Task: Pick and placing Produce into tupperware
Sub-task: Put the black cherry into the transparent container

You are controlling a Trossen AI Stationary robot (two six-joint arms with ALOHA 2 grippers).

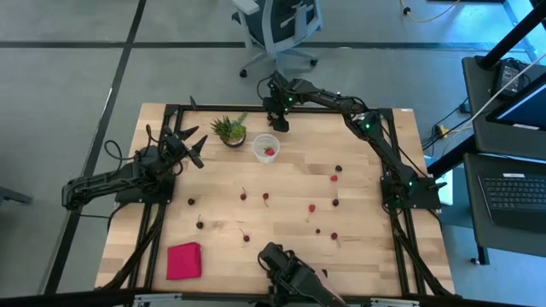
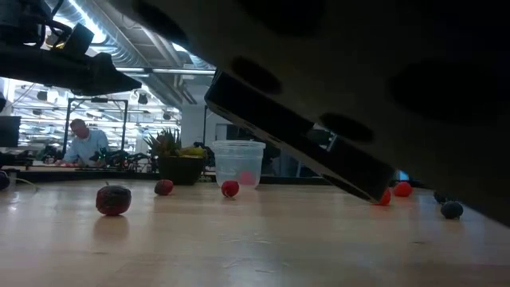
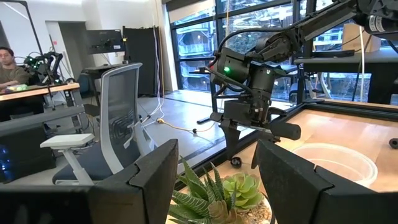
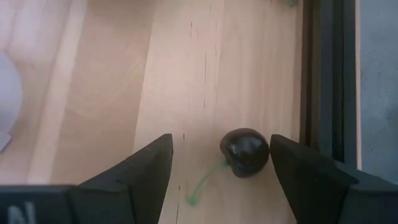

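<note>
Small red and dark fruits [image 1: 265, 197] lie scattered over the wooden table. The clear round tupperware [image 1: 266, 147] stands near the far edge beside the spiky potted plant [image 1: 230, 130], with one red fruit [image 1: 270, 152] inside. My right gripper [image 1: 277, 122] is at the far edge, just beyond the tupperware, pointing down and open. In the right wrist view its fingers [image 4: 221, 149] stand on either side of a dark cherry [image 4: 244, 151] with a green stem, which rests on the table. My left gripper [image 1: 196, 147] hovers open to the left of the plant [image 3: 230, 193]. My right gripper comes from above with its fingers on either side of the dark cherry [image 4: 244, 151], which lies on the table close against one fingertip [image 4: 280, 152]. I cannot tell whether that fingertip touches it.
A flat pink-red cloth [image 1: 183, 260] lies near the table's near left corner. The table's black frame rail [image 4: 323, 81] runs right beside the dark cherry. A dark device [image 1: 286, 271] at the near edge blocks much of the low view. An office chair [image 1: 277, 26] stands beyond the far edge.
</note>
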